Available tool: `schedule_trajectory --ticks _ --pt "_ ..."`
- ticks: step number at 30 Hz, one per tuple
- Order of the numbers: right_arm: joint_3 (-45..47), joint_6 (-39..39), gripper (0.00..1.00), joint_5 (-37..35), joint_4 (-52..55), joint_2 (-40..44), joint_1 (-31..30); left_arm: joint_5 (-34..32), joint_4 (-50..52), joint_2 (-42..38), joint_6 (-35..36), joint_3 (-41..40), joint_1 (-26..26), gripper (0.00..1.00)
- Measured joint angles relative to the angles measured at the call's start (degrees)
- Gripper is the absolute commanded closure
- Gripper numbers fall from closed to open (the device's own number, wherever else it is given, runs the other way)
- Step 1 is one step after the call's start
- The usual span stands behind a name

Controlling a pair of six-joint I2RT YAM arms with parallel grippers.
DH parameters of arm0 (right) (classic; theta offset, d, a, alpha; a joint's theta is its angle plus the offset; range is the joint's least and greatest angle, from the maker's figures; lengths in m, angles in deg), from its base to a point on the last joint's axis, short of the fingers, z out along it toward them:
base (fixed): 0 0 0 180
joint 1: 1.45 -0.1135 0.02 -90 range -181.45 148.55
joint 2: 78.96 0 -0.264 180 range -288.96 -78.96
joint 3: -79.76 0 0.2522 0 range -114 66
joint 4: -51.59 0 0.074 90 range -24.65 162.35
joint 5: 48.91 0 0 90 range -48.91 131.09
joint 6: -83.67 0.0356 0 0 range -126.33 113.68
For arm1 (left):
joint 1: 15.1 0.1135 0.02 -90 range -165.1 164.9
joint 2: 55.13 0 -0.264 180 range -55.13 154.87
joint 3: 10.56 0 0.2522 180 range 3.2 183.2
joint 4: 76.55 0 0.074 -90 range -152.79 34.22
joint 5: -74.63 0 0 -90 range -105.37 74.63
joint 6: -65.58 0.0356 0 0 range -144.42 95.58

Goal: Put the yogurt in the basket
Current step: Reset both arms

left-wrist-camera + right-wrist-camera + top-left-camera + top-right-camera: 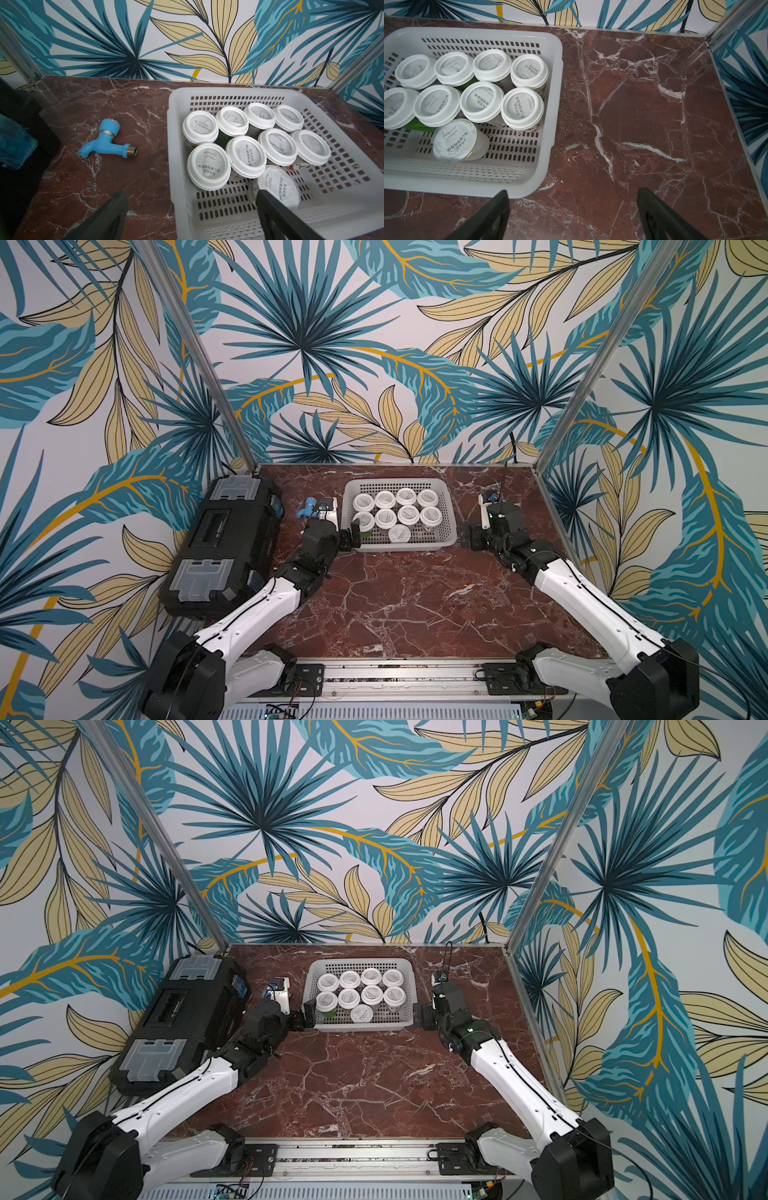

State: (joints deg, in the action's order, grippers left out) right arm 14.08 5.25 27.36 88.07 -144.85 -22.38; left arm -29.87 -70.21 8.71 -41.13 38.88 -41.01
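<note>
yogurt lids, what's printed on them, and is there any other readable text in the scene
"从今天起, 关心食物和身体": grey print on a yogurt lid, repeated on the front yogurt cup.
"Oarmilk", probably: small brand word on the front yogurt cup's top; the tiny lines under it are too small to read.
Red letters on another yogurt cup's side: cut off, unreadable.
Black toolbox: nothing legible.

top views high overhead, wrist views close, sharing basket point(173, 145)

Nine white-lidded yogurt cups point(408, 514) sat inside the pale perforated basket point(405, 548): eight upright in two rows of four, the ninth cup point(399, 533) alone in front.
</note>
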Motion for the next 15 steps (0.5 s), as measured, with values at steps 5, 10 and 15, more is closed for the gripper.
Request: schedule_trajectory --ticks 5,10,15 --pt "1.8 -2.0 0.0 0.9 -0.1 0.7 2.4 0.4 -1.6 -3.9 0.2 -3.5 1.2 0.0" --pt "6.0 -4.5 0.0 0.4 -5.2 0.7 7.5 -0.9 -6.8 -7.0 6.1 -9.0 6.6 0.0" --pt "15.8 -8.9 0.0 -4.2 -21.1 -1.9 11.6 -0.9 -18.4 -0.5 16.1 -14.3 15.0 0.0"
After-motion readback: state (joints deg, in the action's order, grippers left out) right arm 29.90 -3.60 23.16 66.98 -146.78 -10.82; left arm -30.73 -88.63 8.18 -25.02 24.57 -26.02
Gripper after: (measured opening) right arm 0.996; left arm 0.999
